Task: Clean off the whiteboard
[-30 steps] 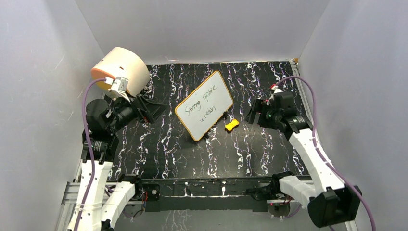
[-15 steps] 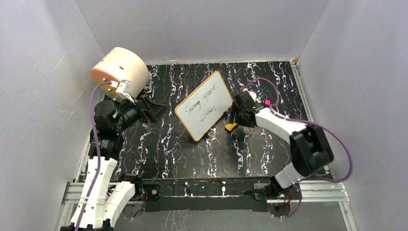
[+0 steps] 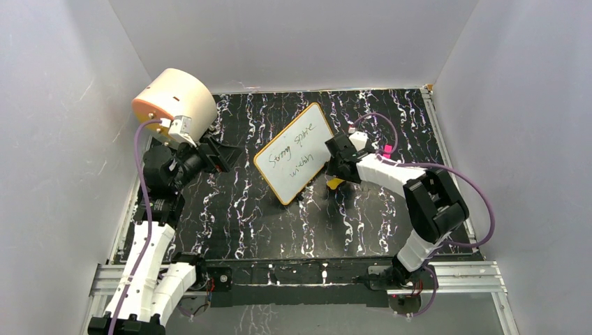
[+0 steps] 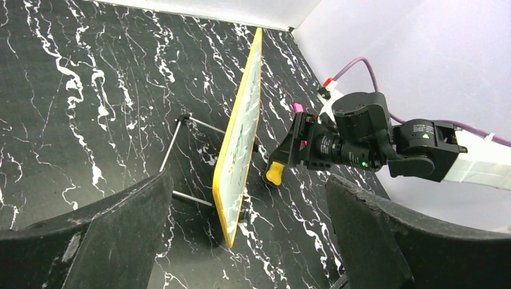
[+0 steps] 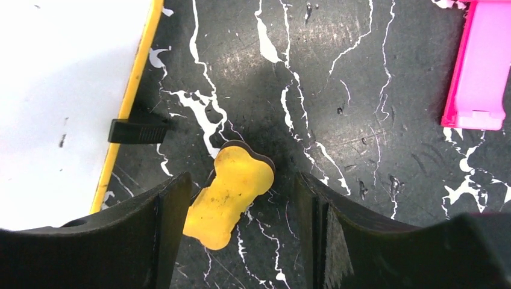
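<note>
Far left of the whiteboard [image 3: 297,153], a cream cylinder [image 3: 178,101] sits back in the corner, not part of this. Next over, the left hand [image 3: 230,159] hangs near the board's left side, spread as wide as it goes with nothing in it.

The board itself is mid-counter [image 3: 230,216], leaning back on a skinny wire stand [image 4: 181,144], dark handwriting all over it, so nothing's erased yet. My read on handling: light, stiff, slick face, and that stand looks flimsy, so any real wiping pressure probably shoves or tips it. I'd brace it by the tan-orange frame, top or left edge, fingers off the writing.

Just right of the board's lower corner lies a yellow bone-shaped eraser [image 5: 232,192]. The right hand [image 3: 335,174] is down over it, about half open, one finger either side. There's a visible gap on one side, so I wouldn't call it gripped. The eraser looks small and lies skewed between the fingers, so it could twist out when pinched. Further right there's a pink thing [image 5: 479,66], no idea what.
</note>
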Controlling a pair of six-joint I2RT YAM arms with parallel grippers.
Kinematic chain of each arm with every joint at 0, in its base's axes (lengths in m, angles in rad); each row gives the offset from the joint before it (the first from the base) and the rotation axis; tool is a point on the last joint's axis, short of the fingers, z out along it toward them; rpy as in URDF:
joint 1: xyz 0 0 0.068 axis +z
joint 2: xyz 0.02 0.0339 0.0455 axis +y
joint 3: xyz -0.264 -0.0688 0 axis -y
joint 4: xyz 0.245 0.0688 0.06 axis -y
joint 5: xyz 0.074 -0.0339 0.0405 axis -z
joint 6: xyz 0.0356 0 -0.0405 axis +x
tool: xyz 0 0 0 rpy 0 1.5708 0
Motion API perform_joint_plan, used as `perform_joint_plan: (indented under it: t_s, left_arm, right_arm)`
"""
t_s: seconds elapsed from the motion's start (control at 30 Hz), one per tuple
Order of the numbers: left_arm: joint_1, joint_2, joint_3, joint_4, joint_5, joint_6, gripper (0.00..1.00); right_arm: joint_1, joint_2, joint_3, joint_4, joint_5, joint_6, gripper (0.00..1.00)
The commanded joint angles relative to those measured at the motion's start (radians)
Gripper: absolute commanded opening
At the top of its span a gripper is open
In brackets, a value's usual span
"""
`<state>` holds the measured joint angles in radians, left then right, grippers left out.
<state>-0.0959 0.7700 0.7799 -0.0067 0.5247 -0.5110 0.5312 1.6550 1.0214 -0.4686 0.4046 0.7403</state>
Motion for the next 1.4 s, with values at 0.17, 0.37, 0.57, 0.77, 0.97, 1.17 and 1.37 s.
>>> perform_joint_plan:
  t_s: [0.17, 0.37, 0.57, 0.77, 0.97, 1.17, 1.37]
  left_arm:
    - [-0.005, -0.008, -0.04, 0.105, -0.007, -0.016, 0.98]
    - [-0.005, -0.011, -0.046, 0.099, -0.013, -0.005, 0.98]
    - [-0.005, -0.006, -0.054, 0.075, 0.023, 0.02, 0.99]
    - [-0.005, 0.024, -0.067, -0.01, 0.119, 0.048, 0.97]
    - [-0.012, -0.017, -0.178, 0.006, 0.185, 0.024, 0.92]
    - [-0.069, 0.029, -0.242, 0.167, 0.092, -0.079, 0.75]
    - [-0.129, 0.111, -0.394, 0.52, -0.02, -0.24, 0.69]
  right_arm:
    - [0.006, 0.069, 0.065, 0.045, -0.014, 0.034, 0.54]
    - [0.015, 0.08, 0.076, 0.024, -0.014, 0.044, 0.54]
    - [0.013, 0.06, 0.036, 0.055, -0.143, -0.154, 0.37]
    - [0.013, 0.055, 0.034, 0.008, -0.226, -0.286, 0.42]
    - [0.013, 0.052, 0.039, -0.011, -0.216, -0.348, 0.55]
    - [0.013, 0.015, 0.017, -0.016, -0.22, -0.253, 0.55]
    - [0.015, -0.014, -0.014, -0.02, -0.234, -0.214, 0.57]
